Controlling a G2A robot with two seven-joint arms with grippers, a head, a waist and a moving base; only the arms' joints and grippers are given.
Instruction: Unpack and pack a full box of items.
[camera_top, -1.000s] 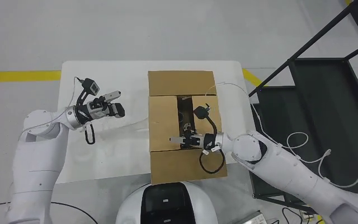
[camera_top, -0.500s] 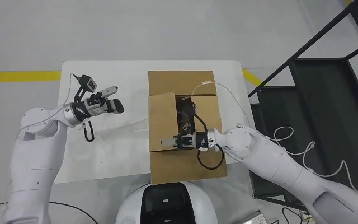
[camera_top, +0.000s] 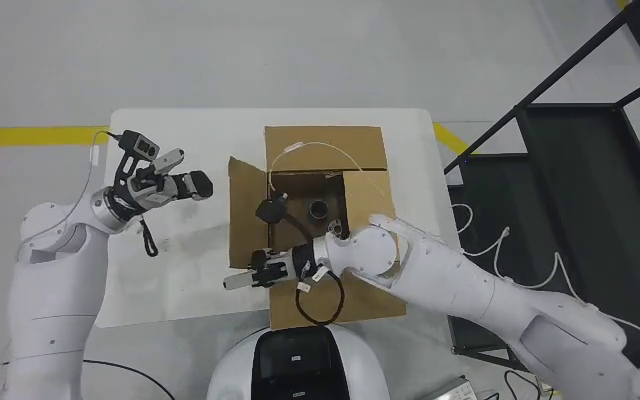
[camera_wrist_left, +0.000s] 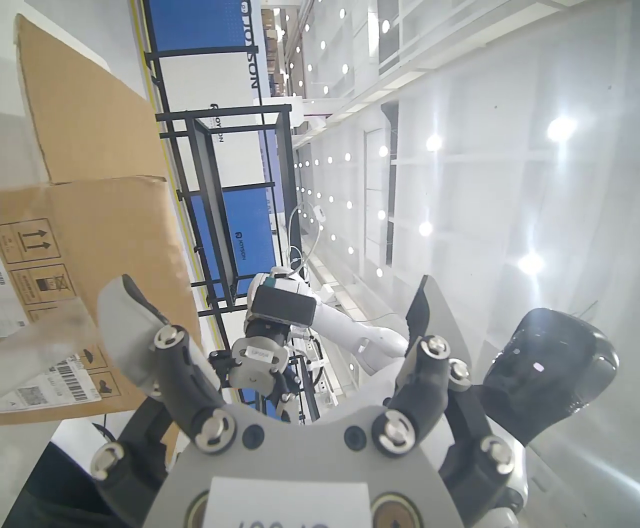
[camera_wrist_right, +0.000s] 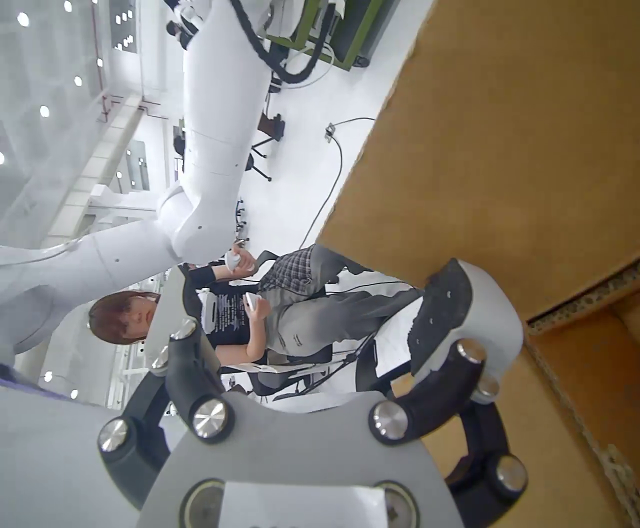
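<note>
- Our right gripper is spread wide with nothing between its fingers. It sits low at the left side of the brown cardboard box, and one finger lies close against the box's left flap. We cannot tell whether they touch.
- The left flap stands swung outward over the white tabletop. The far flap and the near flap are folded out flat.
- The right flap lies over part of the opening. In the dark gap beside it we make out a dark round item down inside the box.
- Our left gripper hangs above the tabletop, well apart from the box, fingers released and empty.
- We judge that we are at the opening step of the unpacking, and nothing looks lifted out yet.
- Next we would need to push the left flap fully down so it does not spring back. Then we would turn out the right flap and bring a gripper straight down into the gap for the first item, keeping clear of the cardboard edges.
</note>
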